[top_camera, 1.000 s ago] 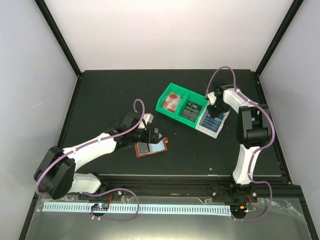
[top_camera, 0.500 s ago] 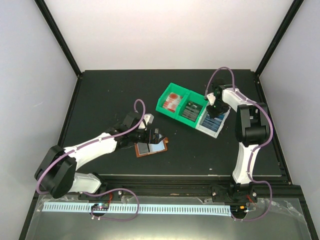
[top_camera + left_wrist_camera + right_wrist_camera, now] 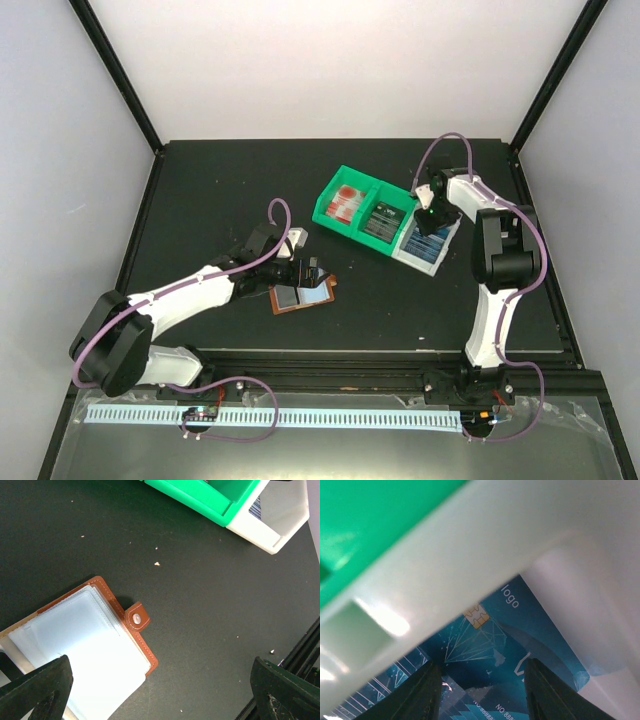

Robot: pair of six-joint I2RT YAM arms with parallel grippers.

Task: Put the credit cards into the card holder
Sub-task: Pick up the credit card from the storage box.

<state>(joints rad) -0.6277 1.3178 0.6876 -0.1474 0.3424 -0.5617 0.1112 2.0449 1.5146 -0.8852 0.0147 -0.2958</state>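
Observation:
The brown leather card holder (image 3: 306, 295) lies open on the black table, its clear sleeves (image 3: 85, 650) up and its snap strap (image 3: 136, 619) at the right edge. My left gripper (image 3: 160, 682) hovers open over the holder's right corner (image 3: 303, 276), holding nothing. Blue credit cards (image 3: 490, 645) with a gold chip lie in the white bin (image 3: 428, 250). My right gripper (image 3: 482, 680) is down inside that bin (image 3: 428, 222), its jaws open with a dark finger (image 3: 422, 692) on each side above the top blue card. Red cards (image 3: 345, 203) and dark cards (image 3: 385, 220) sit in the green bin.
The green bin (image 3: 330, 188) stands directly left of the white bin, their walls touching; the white wall (image 3: 470, 545) and green edge (image 3: 365, 515) loom close to my right wrist. A black rail (image 3: 400, 355) runs along the table's near edge.
My right gripper has edged slightly toward the far end of the white bin and its jaws have narrowed a little. The left arm and the card holder have stayed put.

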